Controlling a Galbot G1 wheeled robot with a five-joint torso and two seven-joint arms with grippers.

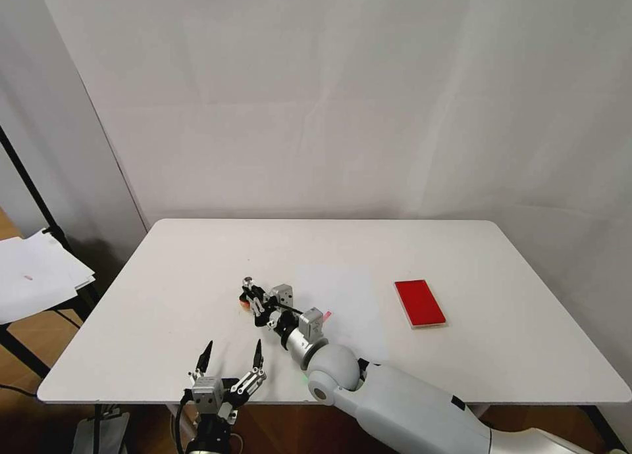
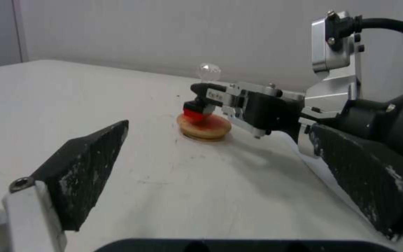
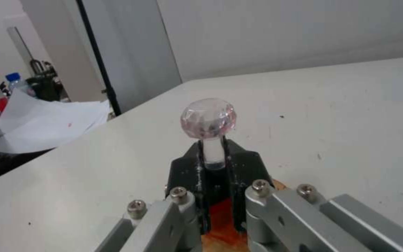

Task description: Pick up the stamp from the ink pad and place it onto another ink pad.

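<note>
Our right hand [image 1: 253, 301] is clamped on the stem of the stamp [image 2: 200, 105], whose red base sits directly below the fingers, on the round ink pad [image 2: 205, 128]; its clear knob stands upright above them. We judge only release remains. Our left hand [image 1: 230, 360] waits with fingers apart nearby on the worktop [image 1: 164, 296]. The red ink pad [image 1: 420, 302] lies well off to the right.

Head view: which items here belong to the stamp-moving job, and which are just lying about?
Job:
- stamp, held in the right end effector, resting on the round ink pad
- red rectangular ink pad, now bare

Lying about:
- sheet of paper on the table
- loose papers on the side stand
- left end effector, open and idle at the table's near edge
</note>
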